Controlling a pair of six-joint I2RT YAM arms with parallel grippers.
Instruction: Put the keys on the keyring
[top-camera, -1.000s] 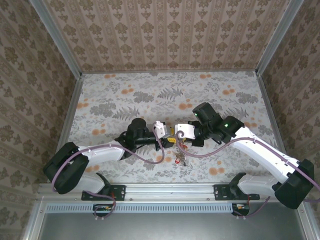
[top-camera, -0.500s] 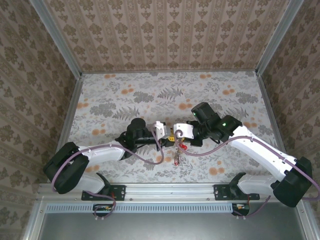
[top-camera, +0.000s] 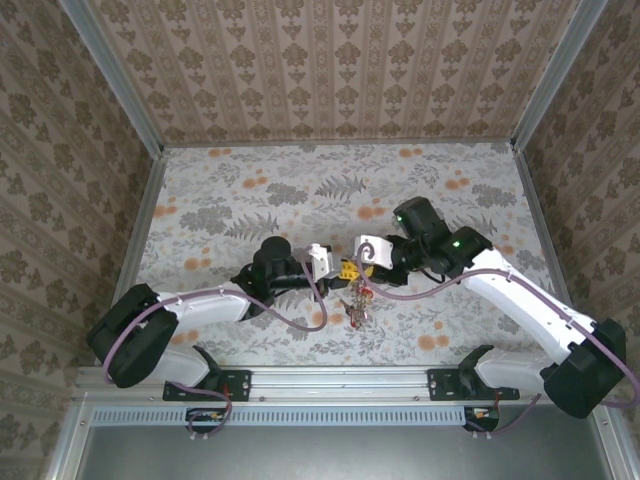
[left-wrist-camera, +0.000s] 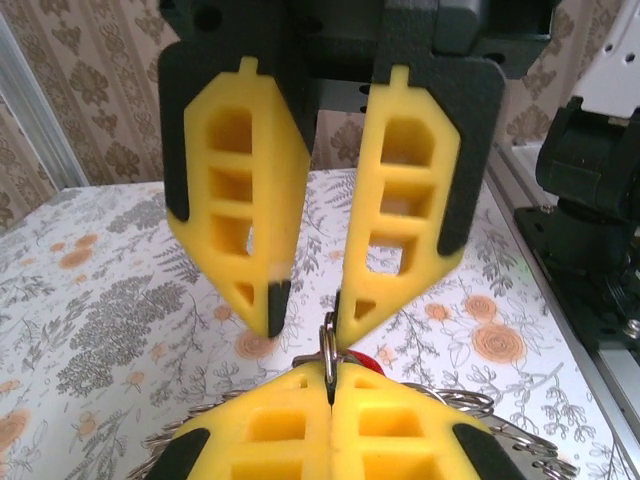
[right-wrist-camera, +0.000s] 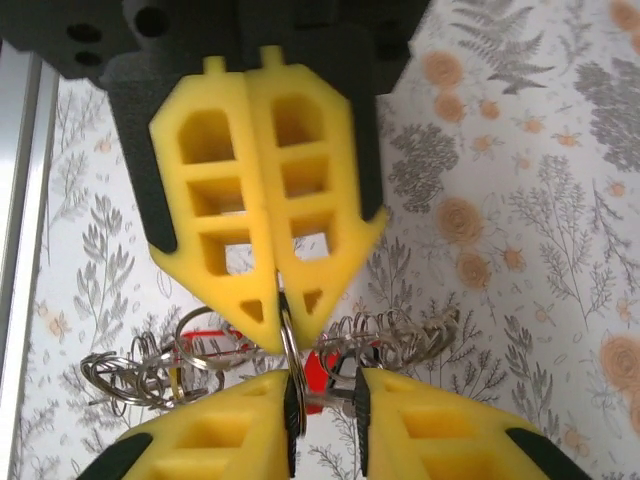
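The keyring (left-wrist-camera: 328, 345), a thin grey ring seen edge-on, is pinched between the pads of my left gripper (left-wrist-camera: 330, 385), which is shut on it. In the right wrist view the left gripper (right-wrist-camera: 283, 338) clamps the ring's (right-wrist-camera: 289, 345) upper part. My right gripper (right-wrist-camera: 325, 385) is open; the ring lies against its left finger (right-wrist-camera: 262, 420), with a gap to the other finger. Keys (right-wrist-camera: 322, 372) with red heads and coiled rings hang behind the jaws. From above, both grippers, left (top-camera: 338, 268) and right (top-camera: 361, 262), meet tip to tip over the table's middle, the keys (top-camera: 357, 305) dangling below them.
The floral table (top-camera: 300, 190) is walled by patterned panels on three sides, with a metal rail (top-camera: 340, 378) along the near edge. Cables loop from both wrists close to the hanging bunch.
My left gripper has closed onto the keyring. The right gripper's jaws have parted, and the right wrist has turned slightly.
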